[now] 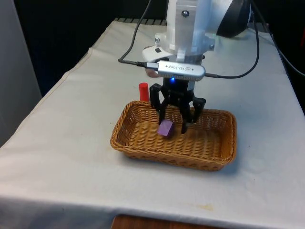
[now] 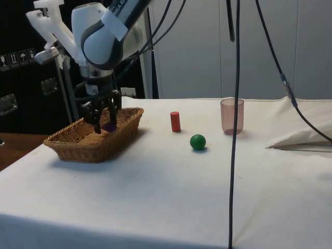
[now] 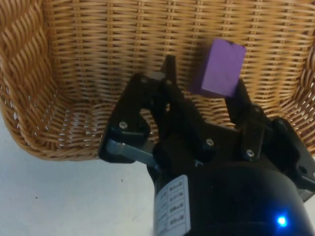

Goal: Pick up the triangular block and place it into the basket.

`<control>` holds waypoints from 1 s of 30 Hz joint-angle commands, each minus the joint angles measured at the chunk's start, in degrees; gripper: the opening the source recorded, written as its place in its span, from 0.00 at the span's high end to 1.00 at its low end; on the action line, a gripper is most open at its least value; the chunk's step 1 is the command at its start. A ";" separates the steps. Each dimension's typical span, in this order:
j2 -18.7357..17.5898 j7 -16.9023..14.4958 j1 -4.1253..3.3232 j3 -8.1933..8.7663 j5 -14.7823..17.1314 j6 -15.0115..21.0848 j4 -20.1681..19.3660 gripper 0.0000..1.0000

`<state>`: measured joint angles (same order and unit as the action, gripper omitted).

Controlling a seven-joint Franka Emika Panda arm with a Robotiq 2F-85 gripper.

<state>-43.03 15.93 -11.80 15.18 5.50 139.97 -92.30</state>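
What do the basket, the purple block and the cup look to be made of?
Basket: woven wicker or rattan, tan, with a braided rim; the weave shows plainly. Purple block, in the basket by the open gripper: matte with flat, sharp-edged faces, perhaps painted wood or plastic; it cannot be told. Cup: translucent pinkish, likely plastic, since the cloth shows through it.

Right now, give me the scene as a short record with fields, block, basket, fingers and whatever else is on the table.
block: purple block, inside the basket, beside one finger
basket: woven wicker basket, on the white cloth
gripper: black gripper lowered into the basket
fingers: spread apart, the block touching one of the fingers at most, not clamped
task state: block appears released in the basket
other items: red cylinder, green ball, translucent pink cup, all outside the basket
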 commanded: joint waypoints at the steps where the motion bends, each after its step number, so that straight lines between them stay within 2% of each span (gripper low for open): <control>1: -0.29 -0.29 0.34 -0.40 0.46 0.29 0.29 0.33; 2: -0.29 -0.29 0.34 -0.40 0.46 0.34 0.29 0.28; 3: 0.00 0.00 0.00 0.00 0.00 0.06 0.00 0.22; 4: -0.34 -0.29 0.34 -0.40 0.46 0.34 0.29 0.22; 8: -0.40 -0.23 0.34 -0.40 0.46 0.34 0.34 0.00; 14: -0.11 0.00 0.00 0.00 0.00 0.11 0.00 0.00; 15: -0.29 -0.11 0.17 -0.17 0.23 0.17 0.23 0.00; 22: 0.06 0.00 -0.06 0.11 0.00 0.11 0.23 0.00; 30: 2.75 0.06 -0.40 0.52 -0.29 -1.20 -0.06 0.00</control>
<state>-40.57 15.93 -12.09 15.58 5.33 138.77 -92.02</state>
